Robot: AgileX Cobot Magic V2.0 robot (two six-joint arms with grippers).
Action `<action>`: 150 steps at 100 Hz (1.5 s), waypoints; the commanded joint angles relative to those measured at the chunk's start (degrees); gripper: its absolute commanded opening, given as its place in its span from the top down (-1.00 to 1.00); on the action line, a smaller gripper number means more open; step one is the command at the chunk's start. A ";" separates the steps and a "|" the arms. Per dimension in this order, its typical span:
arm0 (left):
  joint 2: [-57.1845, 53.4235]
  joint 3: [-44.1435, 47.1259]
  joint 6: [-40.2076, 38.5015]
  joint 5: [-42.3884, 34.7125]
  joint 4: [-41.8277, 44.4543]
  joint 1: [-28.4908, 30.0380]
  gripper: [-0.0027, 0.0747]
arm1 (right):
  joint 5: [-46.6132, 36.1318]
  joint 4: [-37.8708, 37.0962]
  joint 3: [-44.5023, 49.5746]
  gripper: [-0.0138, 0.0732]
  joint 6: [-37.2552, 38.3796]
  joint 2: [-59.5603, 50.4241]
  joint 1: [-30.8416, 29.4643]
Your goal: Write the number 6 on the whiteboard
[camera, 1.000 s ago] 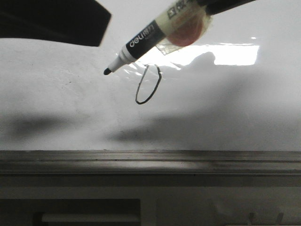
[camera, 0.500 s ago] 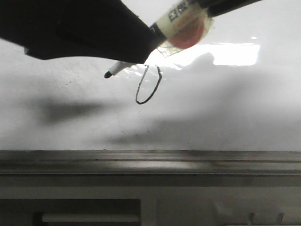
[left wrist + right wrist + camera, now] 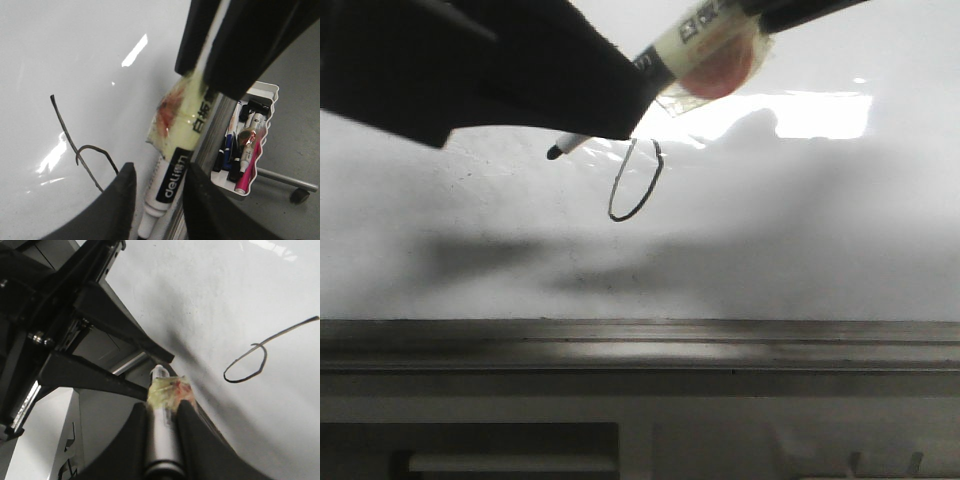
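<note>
Hands met at the marker [image 3: 170, 182]: right hand [image 3: 162, 412] gripped its rear, left hand [image 3: 157, 200] straddled its front, fingers apart, above the whiteboard [image 3: 840, 240] beside the number 6 [image 3: 636, 180].

Glossy white whiteboard [image 3: 800, 250] edged in brushed grey metal strip [image 3: 640, 345]; marker [image 3: 170, 185] of smooth plastic.

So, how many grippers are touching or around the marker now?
2. The right gripper holds the marker at its rear end. The left gripper has its fingers on both sides of the barrel near the tip; whether they are closed on it is not clear.
</note>
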 commanded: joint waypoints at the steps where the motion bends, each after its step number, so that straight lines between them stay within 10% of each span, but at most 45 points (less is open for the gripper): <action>1: -0.77 -2.12 0.07 -5.27 0.09 -0.45 0.41 | 0.48 3.02 -1.99 0.79 -0.33 -0.25 -0.14; 34: -0.77 -2.12 0.07 -5.38 0.09 -0.45 0.98 | 0.26 3.57 -1.99 0.75 -0.33 0.28 -0.14; 63: -1.10 -2.12 -0.06 -4.66 -0.76 0.38 0.98 | 0.00 3.39 -1.99 -0.28 -0.33 0.16 -0.14; 106: -16.59 5.41 -4.76 -4.36 -27.11 19.28 0.98 | -5.26 -2.26 4.88 -0.28 3.92 -12.41 -9.67; 150: -11.92 10.65 -4.76 -14.36 -38.82 20.26 0.98 | -10.98 -0.31 10.01 -0.28 4.35 -17.12 -9.66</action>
